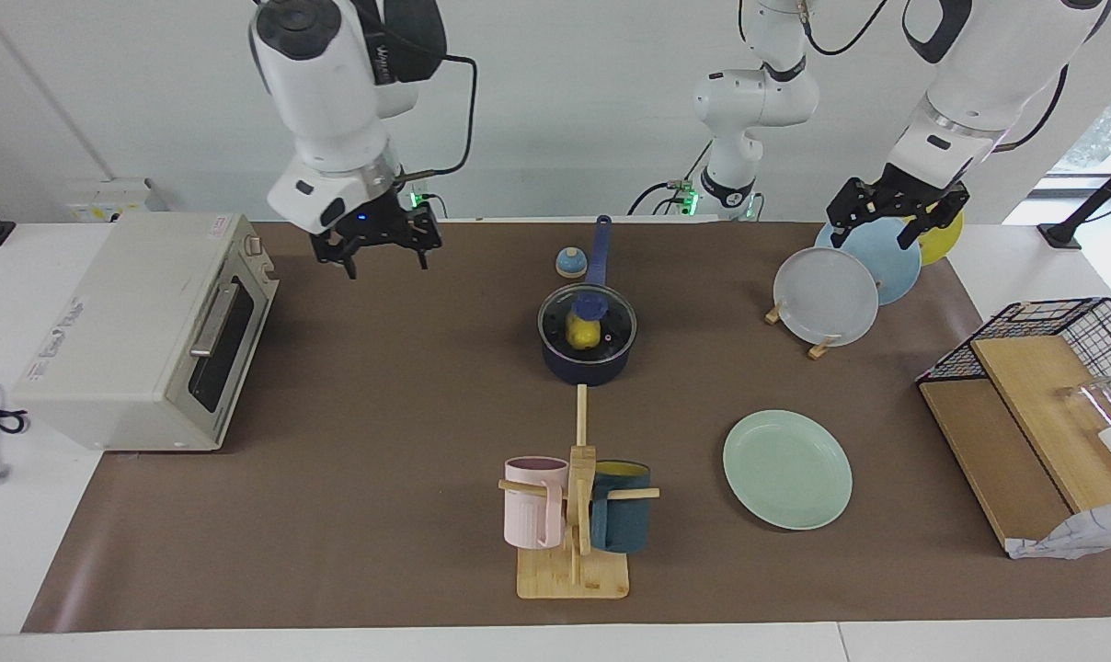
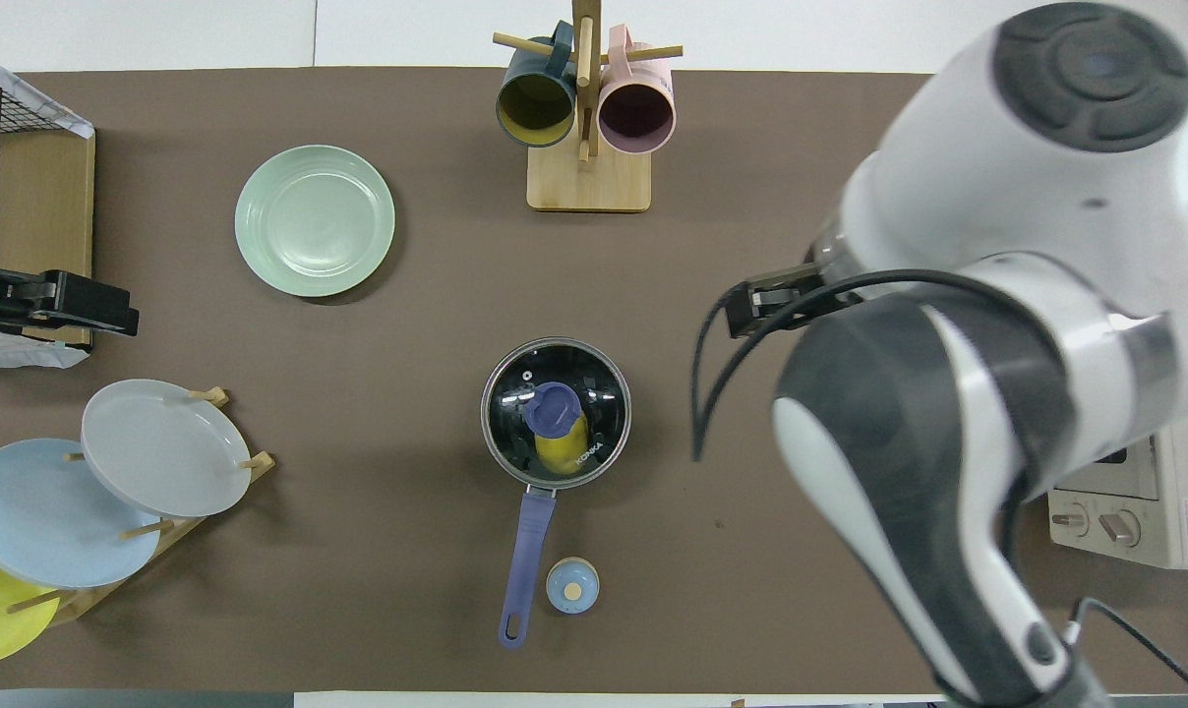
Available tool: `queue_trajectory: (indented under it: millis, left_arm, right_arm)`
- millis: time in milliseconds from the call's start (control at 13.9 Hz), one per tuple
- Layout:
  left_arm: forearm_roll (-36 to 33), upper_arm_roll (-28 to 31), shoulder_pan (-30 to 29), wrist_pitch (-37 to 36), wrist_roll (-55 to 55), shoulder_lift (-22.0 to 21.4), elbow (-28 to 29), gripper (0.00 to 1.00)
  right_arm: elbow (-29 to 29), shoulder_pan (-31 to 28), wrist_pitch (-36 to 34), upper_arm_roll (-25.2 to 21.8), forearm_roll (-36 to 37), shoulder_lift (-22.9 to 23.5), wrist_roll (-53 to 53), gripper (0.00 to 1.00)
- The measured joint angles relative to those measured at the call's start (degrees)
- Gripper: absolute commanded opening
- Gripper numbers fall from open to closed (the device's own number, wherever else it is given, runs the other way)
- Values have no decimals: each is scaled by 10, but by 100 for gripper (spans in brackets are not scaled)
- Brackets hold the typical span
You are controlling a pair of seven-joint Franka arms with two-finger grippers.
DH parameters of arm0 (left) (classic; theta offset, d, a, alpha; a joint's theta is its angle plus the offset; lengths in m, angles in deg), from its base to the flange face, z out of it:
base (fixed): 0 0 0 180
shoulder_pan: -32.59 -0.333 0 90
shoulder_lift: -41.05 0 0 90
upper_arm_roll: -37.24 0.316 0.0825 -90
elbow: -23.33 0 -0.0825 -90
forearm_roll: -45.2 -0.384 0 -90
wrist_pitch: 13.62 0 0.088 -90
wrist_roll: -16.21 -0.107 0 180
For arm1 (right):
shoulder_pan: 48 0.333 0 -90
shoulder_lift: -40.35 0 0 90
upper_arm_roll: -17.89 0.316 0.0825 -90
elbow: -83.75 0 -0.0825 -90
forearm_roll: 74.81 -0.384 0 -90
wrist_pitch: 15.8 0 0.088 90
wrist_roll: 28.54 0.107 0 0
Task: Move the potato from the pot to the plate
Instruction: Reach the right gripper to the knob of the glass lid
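The dark navy pot (image 1: 588, 370) stands mid-table with a glass lid (image 2: 599, 388) on it, its long blue handle (image 2: 530, 541) pointing toward the robots. Through the lid I see the yellow potato (image 1: 581, 333) (image 2: 558, 452), partly covered by the blue lid knob (image 1: 589, 303). The mint-green plate (image 1: 787, 469) (image 2: 315, 220) lies bare, farther from the robots and toward the left arm's end. My right gripper (image 1: 383, 260) (image 2: 751, 310) hangs open and holding nothing over the brown mat between the toaster oven and the pot. My left gripper (image 1: 873, 230) waits open over the plate rack.
A toaster oven (image 1: 142, 331) sits at the right arm's end. A mug rack (image 1: 574, 515) with a pink and a teal mug stands farther out than the pot. A rack (image 1: 827, 296) holds grey, blue and yellow plates. A small blue round piece (image 1: 570, 263) lies beside the pot's handle. A wire basket (image 1: 1070, 331) stands at the left arm's end.
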Motion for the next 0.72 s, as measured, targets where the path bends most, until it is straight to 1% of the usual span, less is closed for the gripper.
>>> queue_trajectory:
  millis: [144, 287, 503, 718]
  left_arm:
    - [0, 0, 0, 0, 0, 0, 0, 100]
    - [0, 0, 0, 0, 0, 0, 0, 100]
    - [0, 0, 0, 0, 0, 0, 0, 100]
    - [0, 0, 0, 0, 0, 0, 0, 100]
  right_arm:
    - [-4, 59, 48, 2, 0, 28, 65, 100]
    - [4, 99, 99, 3, 0, 51, 89, 100]
    - [46, 137, 162, 2, 4, 70, 129, 100]
    - [65, 173, 186, 2, 30, 86, 192, 100]
